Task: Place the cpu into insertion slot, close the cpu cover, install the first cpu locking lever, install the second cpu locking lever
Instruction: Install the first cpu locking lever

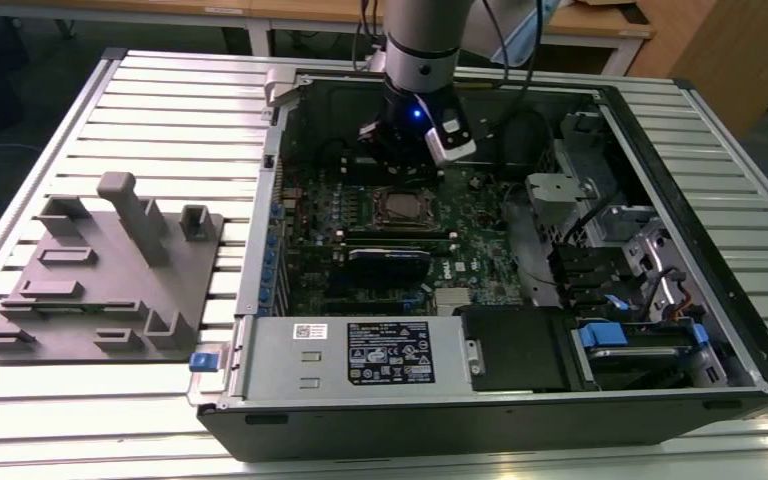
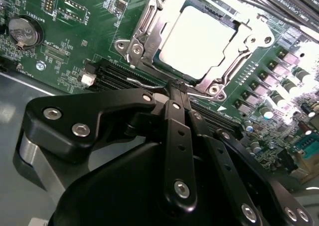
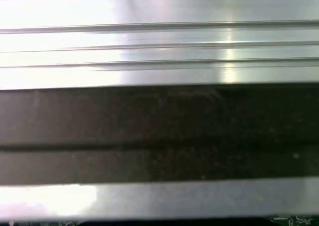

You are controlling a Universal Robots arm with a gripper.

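The cpu (image 2: 199,41) lay seated in the insertion slot (image 1: 395,208), with the cpu cover (image 2: 149,36) down over it. The pincer (image 2: 177,87), drawn narrow with nothing visibly gripped, stood at the socket's edge beside a locking lever (image 2: 143,80). Lever latching was judged outstanding.

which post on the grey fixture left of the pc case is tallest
The rounded-top post in the middle of the grey fixture; it rises well above the shorter posts on either side.

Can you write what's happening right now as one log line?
cpu: seated | cpu cover: closed over it | gripper: shut, tip by cover's edge
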